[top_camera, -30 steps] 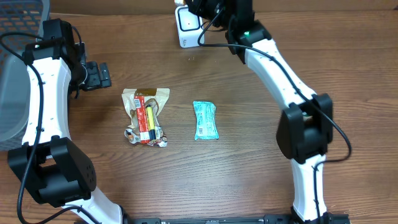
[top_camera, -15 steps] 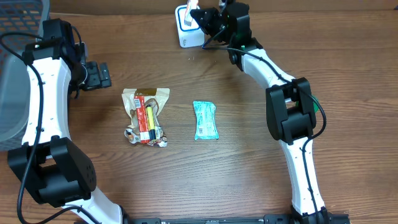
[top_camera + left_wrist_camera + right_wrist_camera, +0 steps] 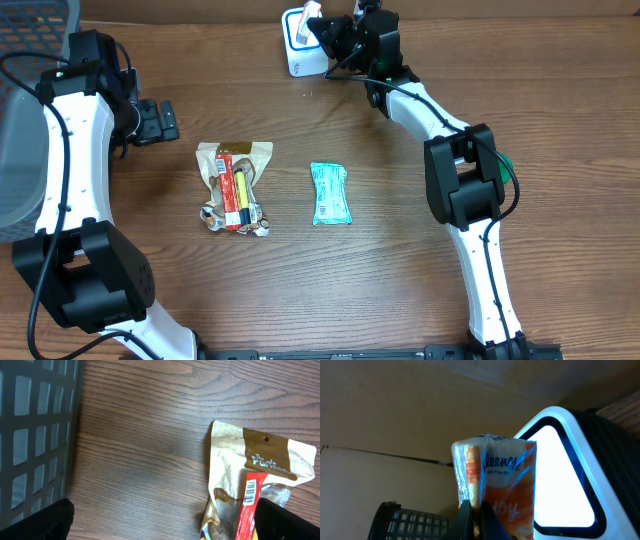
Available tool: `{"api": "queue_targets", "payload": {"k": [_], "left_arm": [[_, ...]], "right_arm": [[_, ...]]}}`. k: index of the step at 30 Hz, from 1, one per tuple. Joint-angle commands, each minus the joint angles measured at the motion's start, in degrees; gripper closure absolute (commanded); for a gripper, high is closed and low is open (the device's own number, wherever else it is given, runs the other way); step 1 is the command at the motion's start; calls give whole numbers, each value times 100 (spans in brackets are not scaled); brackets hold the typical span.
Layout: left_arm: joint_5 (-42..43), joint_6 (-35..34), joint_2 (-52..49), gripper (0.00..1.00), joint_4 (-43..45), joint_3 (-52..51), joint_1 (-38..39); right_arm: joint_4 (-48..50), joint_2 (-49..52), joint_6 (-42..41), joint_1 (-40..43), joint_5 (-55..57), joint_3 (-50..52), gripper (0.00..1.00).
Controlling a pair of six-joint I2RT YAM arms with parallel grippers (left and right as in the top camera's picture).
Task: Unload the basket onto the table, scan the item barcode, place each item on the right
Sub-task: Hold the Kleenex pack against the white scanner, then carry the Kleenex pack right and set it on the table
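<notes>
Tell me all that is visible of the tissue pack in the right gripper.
The tissue pack is a small soft packet in clear crinkled film, white and orange, printed Kleenex. The shut right gripper pinches its lower edge, holding it upright in the wrist view, before the lit white scanner.

Overhead looks straight down; wrist views sit close (left shares the pouch (image 3: 235, 155), right the scanner (image 3: 298, 50)).

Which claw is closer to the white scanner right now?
Right. The right claw holds a tissue pack in front of the scanner; the left claw hangs open far across the table, near the basket.
</notes>
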State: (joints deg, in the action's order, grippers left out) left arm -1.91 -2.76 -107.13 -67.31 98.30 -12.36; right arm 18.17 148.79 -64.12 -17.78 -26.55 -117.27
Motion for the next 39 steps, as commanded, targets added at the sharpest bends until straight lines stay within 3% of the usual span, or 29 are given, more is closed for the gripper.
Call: {"api": "queue_targets", "payload": {"k": [1,13,16,26,31,35,39], "left_arm": [[44,87,107,0,9,118,50],[44,87,107,0,9,118,50],[46,87,107,0,9,118,50],[44,87,107,0,9,118,50],[44,87,107,0,9,118,50],[44,87,107,0,9,118,50],[44,87,107,0,9,118,50]], "right_arm": [[-120,85,7,-46,120,-92,97],[-562,-105,131,-74,-385,-92,96],[-1110,-461,334,-90,-358,-92,96],[-5163,-2100,2625,105,-291,-92,96],[-7394,-2389,3521,407,-247,-92,96],[-9018,-2356,4059,564,879,33,96],[-9790,-2356,4054,581,2437,420,96]]}}
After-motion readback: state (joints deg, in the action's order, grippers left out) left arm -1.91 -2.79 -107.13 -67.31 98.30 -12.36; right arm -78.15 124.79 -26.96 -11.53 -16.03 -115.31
